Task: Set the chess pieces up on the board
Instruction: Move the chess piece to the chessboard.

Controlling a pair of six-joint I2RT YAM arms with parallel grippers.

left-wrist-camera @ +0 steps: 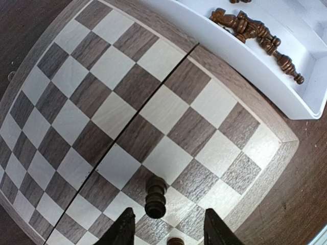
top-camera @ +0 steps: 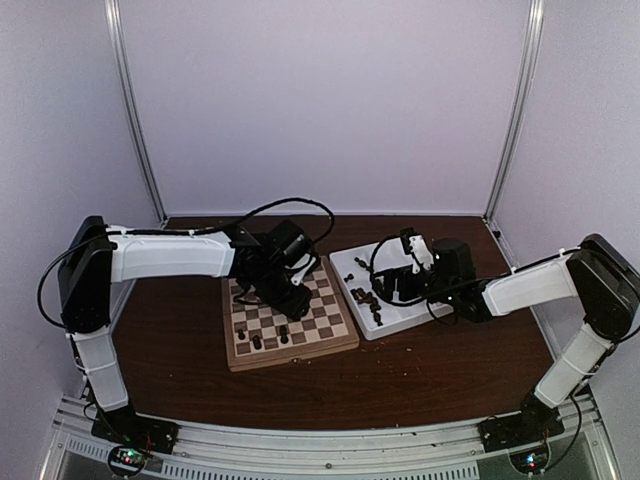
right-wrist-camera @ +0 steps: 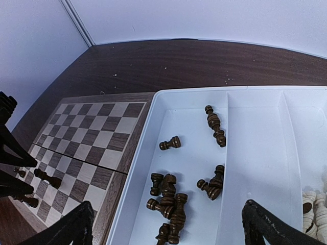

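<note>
The board (top-camera: pixel 330 322) lies left of centre and shows close up in the left wrist view (left-wrist-camera: pixel 153 107). My left gripper (top-camera: pixel 290 296) hovers over it, open and empty (left-wrist-camera: pixel 167 230). One dark chess piece (left-wrist-camera: pixel 156 196) stands on a square just ahead of its fingertips (left-wrist-camera: pixel 122 229), untouched. A second piece (left-wrist-camera: pixel 176 241) shows at the bottom edge. My right gripper (top-camera: pixel 385 288) is open (right-wrist-camera: pixel 171 236) above a heap of dark pieces (right-wrist-camera: pixel 171 201) lying in the white tray (right-wrist-camera: pixel 255 153). More dark pieces (right-wrist-camera: pixel 213 123) lie further back.
The tray (top-camera: pixel 345 262) sits against the board's right edge. Pale pieces (right-wrist-camera: pixel 314 206) fill its right compartment. Three dark pieces (top-camera: pixel 257 342) stand along the board's near row. Dark table (top-camera: pixel 430 375) surrounds both; white walls enclose the back.
</note>
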